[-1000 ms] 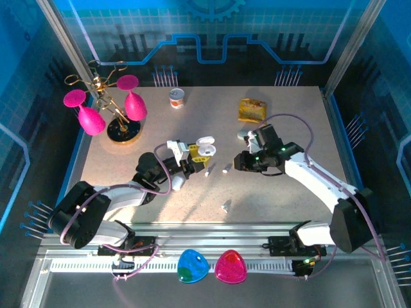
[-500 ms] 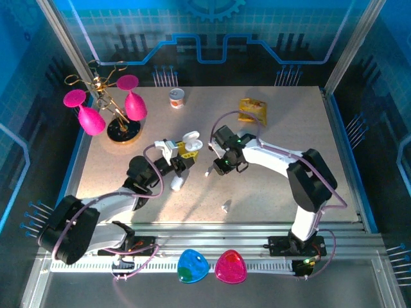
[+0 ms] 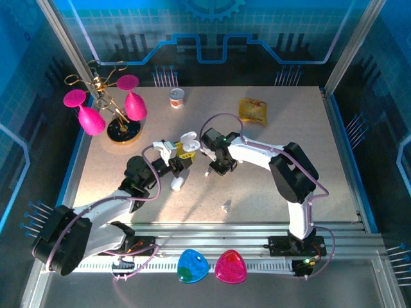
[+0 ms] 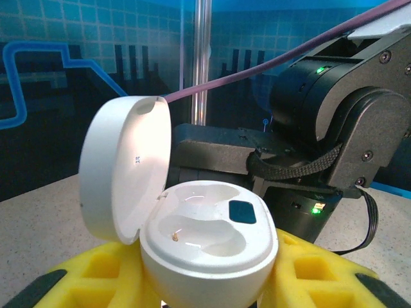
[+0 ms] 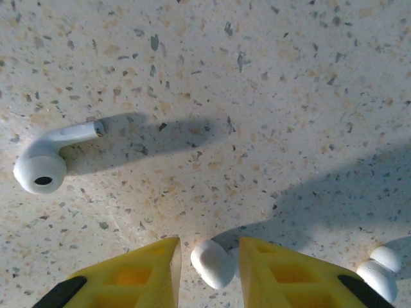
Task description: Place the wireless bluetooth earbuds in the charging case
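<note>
Where the table [image 3: 302,147] comes nearest us, one stray earbud [image 3: 225,205] lies alone. Farther in, our left gripper [image 4: 209,285] clamps the open case [image 4: 209,240], its lid tipped back. Just beyond, our right gripper [image 5: 210,247] stands narrow around a second earbud [image 5: 212,264] on the tabletop; we cannot tell whether it pinches. A third earbud [image 5: 45,168] lies nearby.

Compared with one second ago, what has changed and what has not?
The right tool swung left and now straddles an earbud; grip unclear. The left tool drew slightly left, still holding the open charging case. The lone earbud near the front edge stayed put.
</note>
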